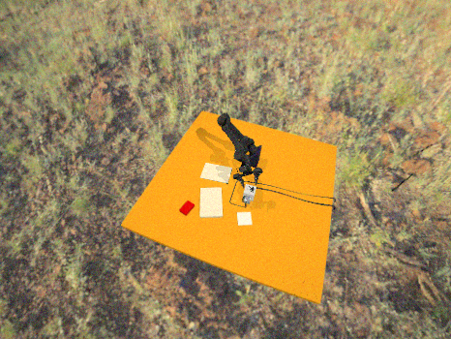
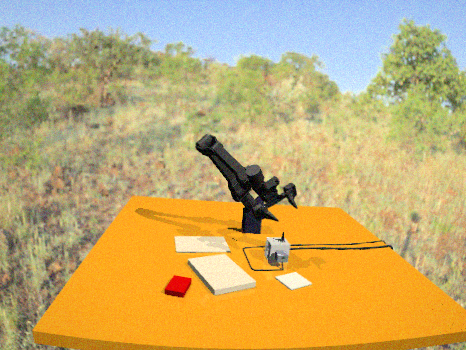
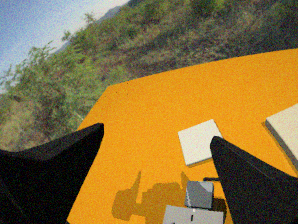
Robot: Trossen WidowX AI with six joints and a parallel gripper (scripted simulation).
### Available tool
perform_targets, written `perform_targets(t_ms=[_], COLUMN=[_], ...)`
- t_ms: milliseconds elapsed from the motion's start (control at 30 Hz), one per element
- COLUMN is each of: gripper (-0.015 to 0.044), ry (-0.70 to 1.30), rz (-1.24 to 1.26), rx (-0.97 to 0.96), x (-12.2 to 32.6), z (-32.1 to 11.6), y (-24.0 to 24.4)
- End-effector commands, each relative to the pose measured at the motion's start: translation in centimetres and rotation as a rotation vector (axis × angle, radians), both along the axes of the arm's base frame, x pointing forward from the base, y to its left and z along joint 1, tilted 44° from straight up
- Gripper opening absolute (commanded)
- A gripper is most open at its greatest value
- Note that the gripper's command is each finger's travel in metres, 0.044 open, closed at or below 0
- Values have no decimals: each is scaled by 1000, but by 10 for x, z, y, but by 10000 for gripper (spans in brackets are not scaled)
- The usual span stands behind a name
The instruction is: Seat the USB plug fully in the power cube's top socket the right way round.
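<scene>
Orange table (image 2: 350, 300) on grassy scrubland — fingers (image 2: 280, 207) spread wide, empty, above the power cube (image 2: 277, 250).

We count one orange table (image 2: 125, 300). On it we see one robot arm (image 2: 235, 175), and it has one gripper (image 2: 282, 202). We see one grey power cube (image 2: 277, 250) with one small black plug (image 2: 282, 236) on top. We count three flat white pieces: one thick slab (image 2: 221, 273), one thin sheet (image 2: 201, 244) and one little square (image 2: 293, 280). We see one red block (image 2: 178, 285) and one black cable (image 2: 340, 245).
</scene>
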State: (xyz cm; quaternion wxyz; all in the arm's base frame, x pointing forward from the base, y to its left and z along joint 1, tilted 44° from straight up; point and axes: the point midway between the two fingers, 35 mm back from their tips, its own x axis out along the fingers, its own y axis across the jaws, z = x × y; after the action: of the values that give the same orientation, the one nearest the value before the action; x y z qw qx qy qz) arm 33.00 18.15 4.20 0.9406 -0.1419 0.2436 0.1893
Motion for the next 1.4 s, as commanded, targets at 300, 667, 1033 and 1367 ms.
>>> perform_targets(t_ms=[300,667,1033,1367], gripper=[440,440,440,440], ry=[348,833,900,900], rz=[198,730,820,820], rx=[-674,-1509,-1606,-1607], x=[0,-32,-35,-35], z=[-65,-59,-50,-52], y=[4,-18,-22,-25])
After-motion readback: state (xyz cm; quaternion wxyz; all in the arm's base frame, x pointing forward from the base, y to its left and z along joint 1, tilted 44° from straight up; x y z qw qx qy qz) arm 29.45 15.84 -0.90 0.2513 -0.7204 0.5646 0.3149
